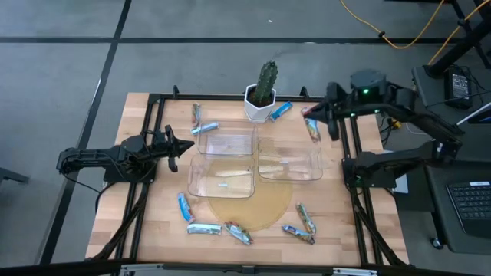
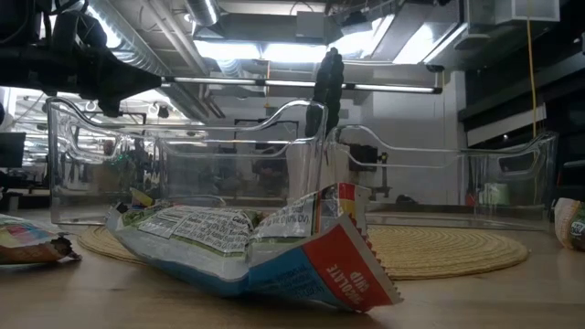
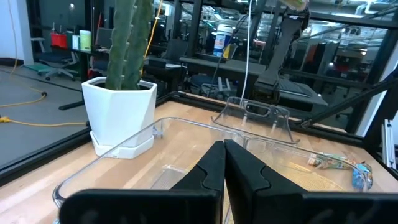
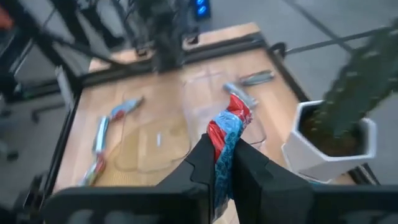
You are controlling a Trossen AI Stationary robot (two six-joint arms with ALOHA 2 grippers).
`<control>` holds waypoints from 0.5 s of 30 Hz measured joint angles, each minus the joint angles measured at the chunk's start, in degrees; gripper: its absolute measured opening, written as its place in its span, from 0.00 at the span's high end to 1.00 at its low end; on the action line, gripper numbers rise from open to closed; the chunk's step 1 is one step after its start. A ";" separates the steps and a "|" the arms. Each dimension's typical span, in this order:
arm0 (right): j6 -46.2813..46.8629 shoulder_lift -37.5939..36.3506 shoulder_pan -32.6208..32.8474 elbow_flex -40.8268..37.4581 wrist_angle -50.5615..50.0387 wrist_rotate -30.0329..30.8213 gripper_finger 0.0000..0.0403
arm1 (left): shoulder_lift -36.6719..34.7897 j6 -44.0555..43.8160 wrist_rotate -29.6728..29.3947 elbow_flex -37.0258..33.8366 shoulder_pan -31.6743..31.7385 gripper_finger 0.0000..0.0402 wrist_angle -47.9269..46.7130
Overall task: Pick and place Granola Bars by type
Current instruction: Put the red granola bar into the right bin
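Note:
Several foil-wrapped granola bars lie flat on the table: two near the far-left bin, a blue one by the cactus pot, and several along the near edge. One of these fills the low view's foreground. My right gripper is over the far right of the table, shut on a red-and-blue bar. My left gripper hovers at the left of the bins, shut and empty, pointing toward them. My right gripper pinches the red-and-blue bar between its two fingers, at one end of the wrapper. The rest of the bar sticks out past the fingertips, crumpled. It is lifted clear of the table, beside the cactus pot.
Three clear plastic bins sit mid-table, partly on a round woven mat. A cactus in a white pot stands behind them at the far edge. Black frame rails run along the table's sides.

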 joint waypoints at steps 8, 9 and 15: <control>-4.37 5.85 6.50 0.00 -1.21 2.13 0.90 | 0.00 0.00 0.00 0.02 0.00 1.00 -0.02; -4.97 6.60 6.85 0.00 -1.60 2.11 0.91 | -0.02 0.01 0.00 0.02 -0.01 1.00 -0.01; -6.75 10.23 8.47 -0.02 -4.47 2.11 0.90 | -0.02 0.00 0.00 0.00 0.00 1.00 -0.02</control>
